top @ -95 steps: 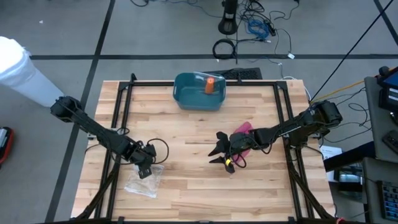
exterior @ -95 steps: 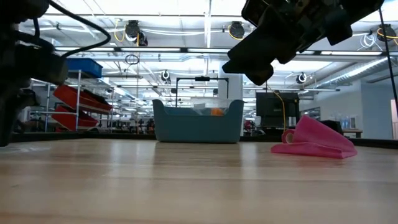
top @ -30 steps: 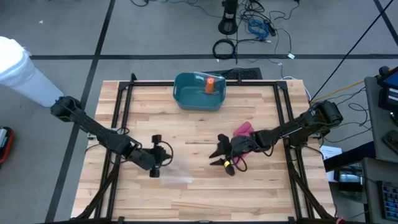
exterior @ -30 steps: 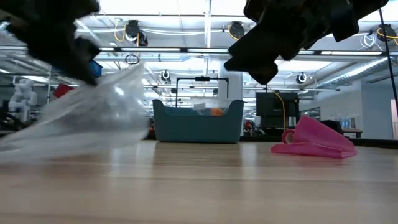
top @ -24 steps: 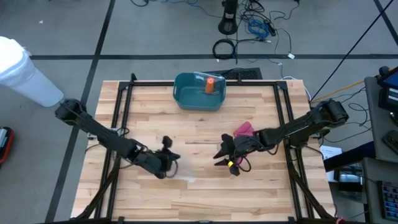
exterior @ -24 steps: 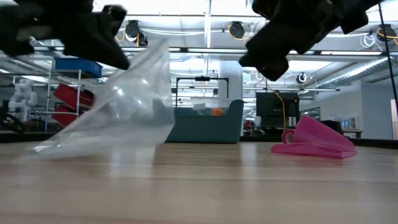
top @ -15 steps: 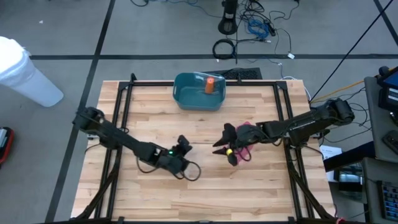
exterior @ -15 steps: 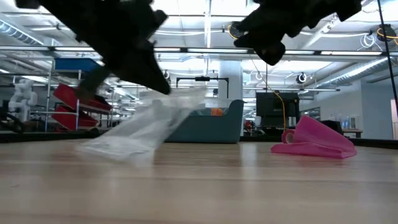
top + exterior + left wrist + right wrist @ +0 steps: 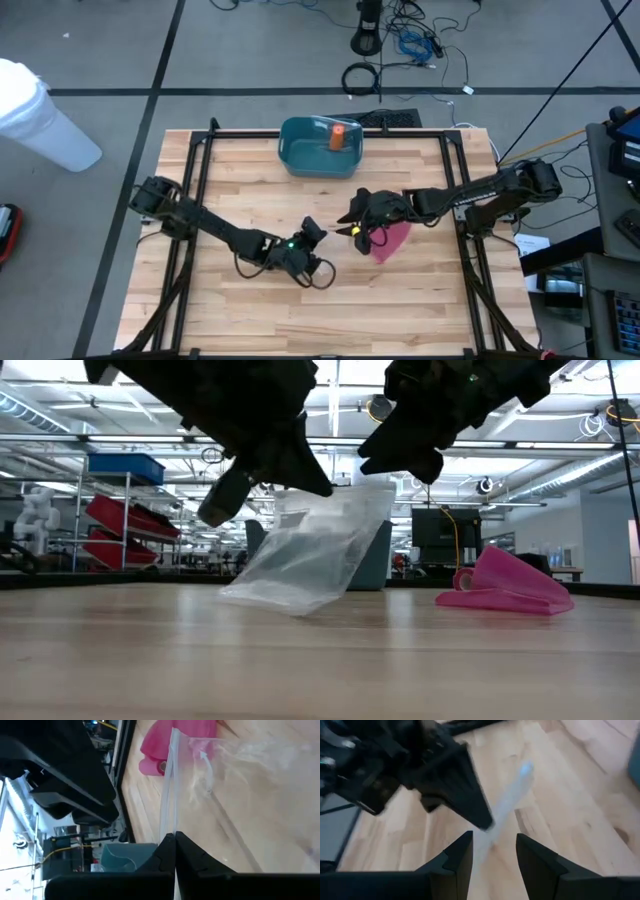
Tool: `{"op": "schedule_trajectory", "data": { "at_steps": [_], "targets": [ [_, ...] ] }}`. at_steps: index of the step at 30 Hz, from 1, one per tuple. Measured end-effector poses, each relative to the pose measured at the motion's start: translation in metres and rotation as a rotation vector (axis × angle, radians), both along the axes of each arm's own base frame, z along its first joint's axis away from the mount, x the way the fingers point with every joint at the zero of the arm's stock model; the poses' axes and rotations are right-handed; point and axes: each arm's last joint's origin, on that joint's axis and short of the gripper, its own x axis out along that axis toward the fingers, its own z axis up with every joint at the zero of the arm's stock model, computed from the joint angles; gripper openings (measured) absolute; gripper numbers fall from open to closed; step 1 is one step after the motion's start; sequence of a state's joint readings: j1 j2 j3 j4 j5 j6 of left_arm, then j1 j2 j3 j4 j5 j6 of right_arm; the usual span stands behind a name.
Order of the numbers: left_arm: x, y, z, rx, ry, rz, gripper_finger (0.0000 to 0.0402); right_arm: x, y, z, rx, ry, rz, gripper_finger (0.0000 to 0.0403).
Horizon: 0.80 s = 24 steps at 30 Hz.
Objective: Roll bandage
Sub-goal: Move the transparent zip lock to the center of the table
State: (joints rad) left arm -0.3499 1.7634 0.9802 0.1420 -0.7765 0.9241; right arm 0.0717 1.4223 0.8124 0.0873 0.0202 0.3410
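A clear plastic bag (image 9: 310, 555) hangs from my left gripper (image 9: 314, 231), which is shut on it near the table's middle. The bag also shows in the left wrist view (image 9: 230, 775) and as a pale streak in the right wrist view (image 9: 512, 795). The pink bandage (image 9: 392, 240) lies loosely bunched on the table right of centre (image 9: 505, 582), touched by no gripper. My right gripper (image 9: 346, 222) stands open above the table just left of the bandage, facing the left gripper and the bag, with nothing between its fingers (image 9: 492, 852). My left gripper pinches the bag's stiff top edge (image 9: 169, 822) between its two fingertips. The bag hangs slack and slanting below the fingers. Its lower end (image 9: 285, 603) comes down to about the tabletop; whether it touches I cannot tell.
A teal bin (image 9: 320, 147) holding an orange item (image 9: 339, 136) stands at the far edge, mid-table. A black frame (image 9: 200, 200) runs along the table's left, right and far sides. Bare wood lies along the near edge.
My left gripper has swept from the table's left toward its middle, and has shut on the bag and lifted it, so that it now hangs beside the right gripper. My right gripper has moved a little toward the far edge, uncovering the pink bandage, which has stayed in place.
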Motion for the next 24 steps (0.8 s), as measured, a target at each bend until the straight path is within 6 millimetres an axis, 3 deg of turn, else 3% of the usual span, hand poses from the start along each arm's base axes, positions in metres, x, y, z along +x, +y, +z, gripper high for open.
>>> {"op": "schedule_trajectory", "data": {
  "at_steps": [4, 18, 24],
  "targets": [
    [0.004, 0.009, 0.000, -0.050, -0.005, -0.024, 0.0000, 0.002, -0.008, 0.003, 0.033, -0.028, 0.030, 0.0134],
    [0.010, 0.023, 0.003, -0.089, -0.059, 0.027, 0.0000, 0.009, -0.025, -0.023, -0.022, 0.088, 0.002, 0.0134],
    [0.011, 0.023, 0.003, -0.111, -0.064, 0.022, 0.0000, 0.009, -0.033, -0.025, -0.055, 0.097, -0.027, 0.0091]
  ]
}}
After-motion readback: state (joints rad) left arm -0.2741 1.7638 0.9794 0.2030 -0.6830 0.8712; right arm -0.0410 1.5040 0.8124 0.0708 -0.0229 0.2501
